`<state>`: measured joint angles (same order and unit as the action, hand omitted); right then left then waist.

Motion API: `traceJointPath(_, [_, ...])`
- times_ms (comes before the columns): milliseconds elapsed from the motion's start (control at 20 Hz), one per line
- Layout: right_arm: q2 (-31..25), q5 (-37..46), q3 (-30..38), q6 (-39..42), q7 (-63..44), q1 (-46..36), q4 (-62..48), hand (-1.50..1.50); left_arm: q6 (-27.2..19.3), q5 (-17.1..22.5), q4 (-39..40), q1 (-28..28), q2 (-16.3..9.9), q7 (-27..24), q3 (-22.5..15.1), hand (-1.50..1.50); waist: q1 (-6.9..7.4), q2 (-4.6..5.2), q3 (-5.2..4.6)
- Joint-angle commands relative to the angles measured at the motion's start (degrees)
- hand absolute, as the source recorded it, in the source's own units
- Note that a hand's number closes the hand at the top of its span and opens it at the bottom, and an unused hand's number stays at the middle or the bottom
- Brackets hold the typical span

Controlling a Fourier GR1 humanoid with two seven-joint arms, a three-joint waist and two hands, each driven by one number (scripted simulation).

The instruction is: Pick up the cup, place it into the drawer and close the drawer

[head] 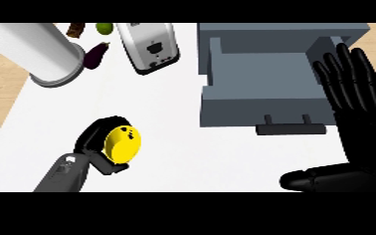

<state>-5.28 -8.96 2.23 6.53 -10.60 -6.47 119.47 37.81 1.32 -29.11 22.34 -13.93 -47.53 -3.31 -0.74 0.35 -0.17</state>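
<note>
The yellow cup [121, 143] lies at the lower left of the white counter, and my left hand [94, 138] is curled round it from the left, hiding its far side. The grey drawer [257, 110] stands pulled open at the right, its inside bare and its dark handle [290, 128] facing me. My right hand [354, 124] is open beside the drawer's right side, fingers straight and pointing up, thumb out to the left at the bottom.
A tall white cylinder [40, 55] stands at the back left. A silver toaster [149, 47] sits behind the cup, with a purple eggplant [95, 55], a green lime [104, 28] and a brown item [75, 29] nearby. The counter's left edge [16, 104] runs close to the cylinder.
</note>
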Motion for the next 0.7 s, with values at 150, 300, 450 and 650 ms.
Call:
traceJointPath(150, [0.5,0.9,-0.8,-0.5,-0.1,1.8,2.5,-1.50,-7.5,6.3,-1.3,-2.3,3.2,-9.8,7.3,1.50,0.52,-0.34,0.04])
traceJointPath(300, [-0.8,-0.8,2.1,0.7,1.4,0.8,-1.1,-1.50,-20.4,12.5,-1.4,-2.7,4.3,-9.4,15.8,1.50,2.00,-0.19,0.14])
traceJointPath(450, [-0.4,0.2,1.6,1.1,3.7,0.7,-2.7,-1.50,-24.3,12.2,-4.5,-3.5,7.3,-11.5,15.4,1.50,1.25,-0.36,0.19])
traceJointPath(650, [0.0,-0.8,1.1,0.5,0.9,0.3,-1.5,-1.50,-22.0,13.9,-12.1,-4.0,7.4,-9.6,14.8,1.50,1.12,-0.50,0.20])
